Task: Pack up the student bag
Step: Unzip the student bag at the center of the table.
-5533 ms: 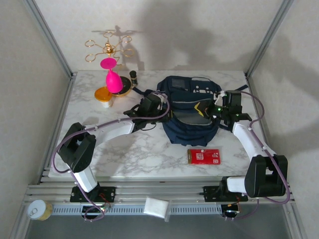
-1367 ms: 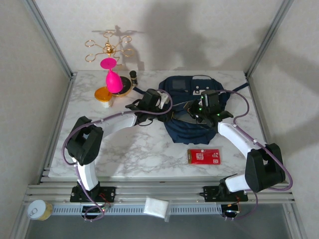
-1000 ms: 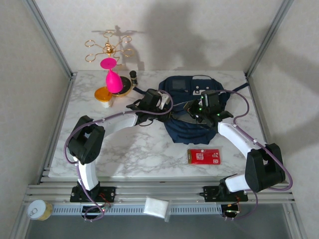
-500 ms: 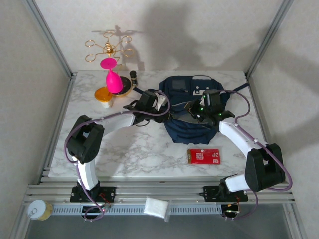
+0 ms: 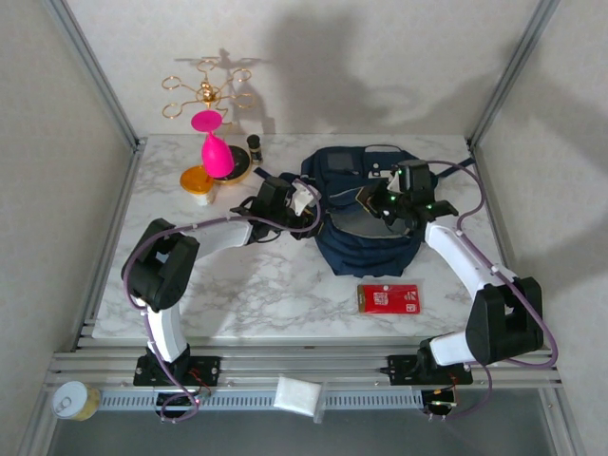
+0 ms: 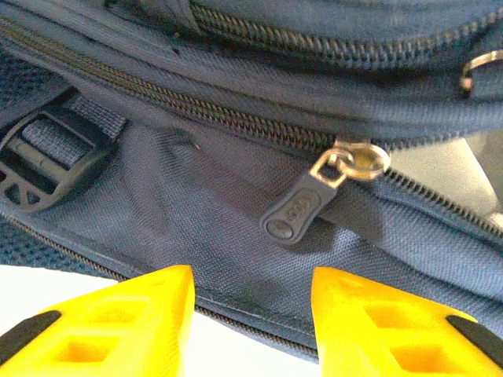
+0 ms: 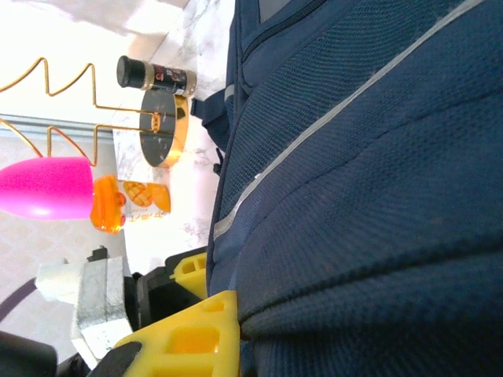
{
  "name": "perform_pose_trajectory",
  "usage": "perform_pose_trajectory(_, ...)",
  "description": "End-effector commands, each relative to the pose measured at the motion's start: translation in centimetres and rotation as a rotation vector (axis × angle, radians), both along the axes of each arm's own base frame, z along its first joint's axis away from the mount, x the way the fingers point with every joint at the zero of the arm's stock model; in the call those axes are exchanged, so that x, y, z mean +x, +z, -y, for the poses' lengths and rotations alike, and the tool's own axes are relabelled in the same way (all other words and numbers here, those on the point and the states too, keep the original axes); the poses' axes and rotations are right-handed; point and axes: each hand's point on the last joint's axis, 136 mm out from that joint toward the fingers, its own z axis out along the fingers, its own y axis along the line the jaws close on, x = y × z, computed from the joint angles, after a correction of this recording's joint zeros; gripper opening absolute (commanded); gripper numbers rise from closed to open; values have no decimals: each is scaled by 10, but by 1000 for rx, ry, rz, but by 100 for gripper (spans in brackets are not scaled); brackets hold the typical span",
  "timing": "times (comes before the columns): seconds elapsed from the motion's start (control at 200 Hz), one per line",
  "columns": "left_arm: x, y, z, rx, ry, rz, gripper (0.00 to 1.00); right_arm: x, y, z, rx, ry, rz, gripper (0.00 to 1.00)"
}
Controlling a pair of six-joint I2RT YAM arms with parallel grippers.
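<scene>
The student bag (image 5: 366, 249), navy with thin light stripes, lies at the back centre-right of the marble table. My left gripper (image 5: 306, 202) is at the bag's left edge, its yellow fingers (image 6: 118, 318) open and apart. Just beyond them a dark zipper pull (image 6: 302, 214) rests loose on the navy fabric (image 6: 196, 181), and nothing is pinched. My right gripper (image 5: 373, 201) is over the bag's upper middle. Its yellow finger (image 7: 189, 338) is shut on a fold of the bag's mesh fabric (image 7: 377, 157), holding the flap lifted so the pale inside shows.
A red flat packet (image 5: 389, 298) lies in front of the bag. At back left stand a pink egg shape (image 5: 213, 144) on a gold wire stand, an orange-lidded cup (image 5: 198, 180) and a small dark bottle (image 5: 254, 145). Metal frame posts border the table.
My left gripper has opened, let go of the zipper pull and drawn back slightly left. My right gripper has kept hold of the bag's flap at about the same height.
</scene>
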Motion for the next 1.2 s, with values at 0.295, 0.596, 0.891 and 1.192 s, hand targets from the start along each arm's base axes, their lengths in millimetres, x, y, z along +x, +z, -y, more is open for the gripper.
perform_pose_trajectory(0.295,-9,37,19,-57,-207,190,51,2,44,-2,31,135,83,0)
perform_pose_trajectory(0.596,5,45,39,-95,-260,197,45,2,46,-1,29,136,87,0)
perform_pose_trajectory(0.891,-6,29,44,-86,-303,142,40,5,48,4,29,126,93,0)
perform_pose_trajectory(1.192,-10,16,40,-90,-300,97,39,6,46,4,33,120,92,0)
